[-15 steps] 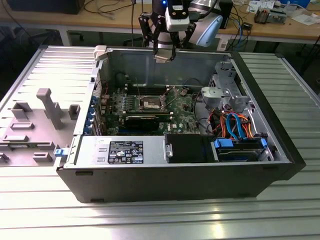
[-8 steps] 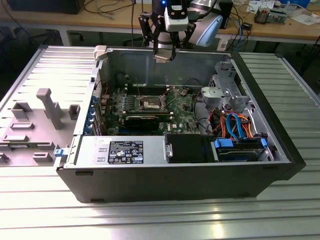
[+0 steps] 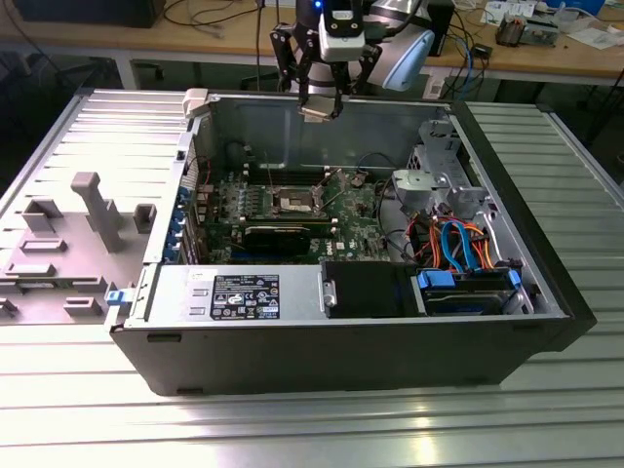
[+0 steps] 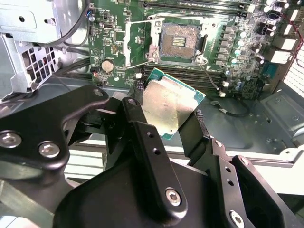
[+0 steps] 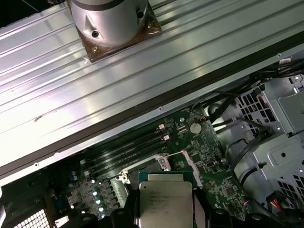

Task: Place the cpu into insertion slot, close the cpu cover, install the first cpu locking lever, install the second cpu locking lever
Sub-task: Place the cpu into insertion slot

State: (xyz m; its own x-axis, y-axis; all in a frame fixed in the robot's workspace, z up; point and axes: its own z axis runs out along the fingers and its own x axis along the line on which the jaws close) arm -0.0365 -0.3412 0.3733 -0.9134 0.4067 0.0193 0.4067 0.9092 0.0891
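At the far side, the gripper (image 4: pixel 167 124) has its fingers (image 4: pixel 141 128) clenched on opposite edges of the cpu (image 4: pixel 170 102), which hangs tilted in the air above the open computer case (image 3: pixel 341 351). Nearer us, on the green board (image 4: pixel 242 52), the insertion slot (image 4: pixel 179 40) lies bare. The cpu cover (image 4: pixel 138 42) stands swung open beside it. We judge that nothing is seated yet: placing, closing and both lever steps are left.

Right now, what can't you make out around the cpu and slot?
- Slot pins: too small, second wrist view.
- Cpu lower corner: behind fingers, second wrist view; cut off by the edge, first wrist view.
- Cpu underside: faces away in both wrist views.
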